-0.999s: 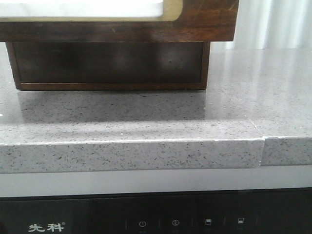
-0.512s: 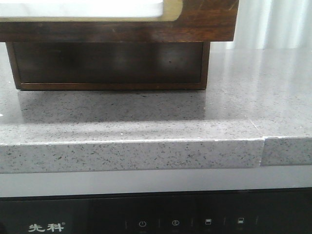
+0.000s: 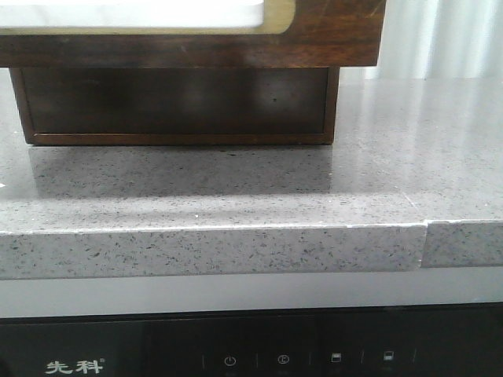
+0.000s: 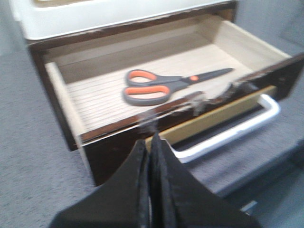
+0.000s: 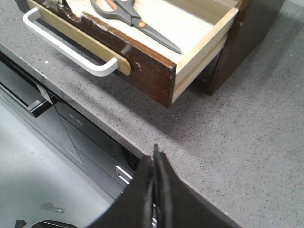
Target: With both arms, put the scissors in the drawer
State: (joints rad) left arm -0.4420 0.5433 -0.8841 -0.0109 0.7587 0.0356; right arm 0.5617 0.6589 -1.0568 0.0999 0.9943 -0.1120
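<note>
The scissors, with dark grey handles and orange inner loops, lie flat on the pale floor of the open drawer. My left gripper is shut and empty. It hovers just in front of the drawer's dark brown front panel, near the white handle. In the right wrist view the scissors show inside the drawer. My right gripper is shut on nothing above the counter's front edge, apart from the drawer's corner. The front view shows the drawer front, no gripper.
The drawer's dark wooden cabinet stands on a grey speckled counter. A black appliance panel with buttons sits below the counter edge. A white tray-like top rests on the cabinet.
</note>
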